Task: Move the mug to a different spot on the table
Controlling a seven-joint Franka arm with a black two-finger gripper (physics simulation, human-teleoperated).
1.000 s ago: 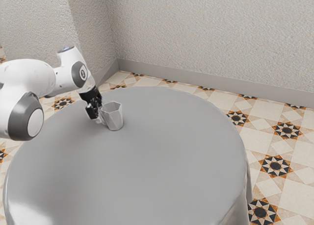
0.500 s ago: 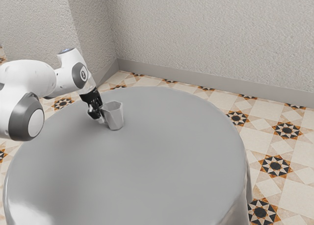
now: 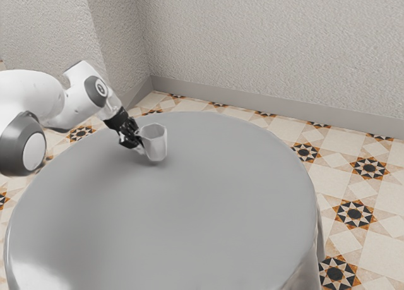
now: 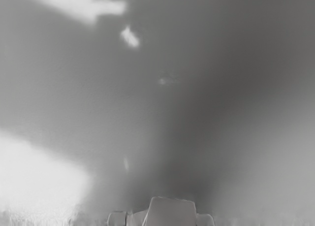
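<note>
The mug (image 3: 154, 143) is pinched at its side by the claw (image 3: 136, 141), over the part of the table (image 3: 208, 208) towards the exterior view's left, near the far edge. The mug is tilted and appears to be raised just off the surface. The grasp is judged done. The carry to a new spot and the release are not yet done.

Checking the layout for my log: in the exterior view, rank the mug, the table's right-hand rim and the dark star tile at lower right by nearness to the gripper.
1. The mug: right at the gripper, tilted.
2. The table rim: across the tabletop, at the view's right.
3. The star tile: on the floor beyond that rim, lower right.
</note>
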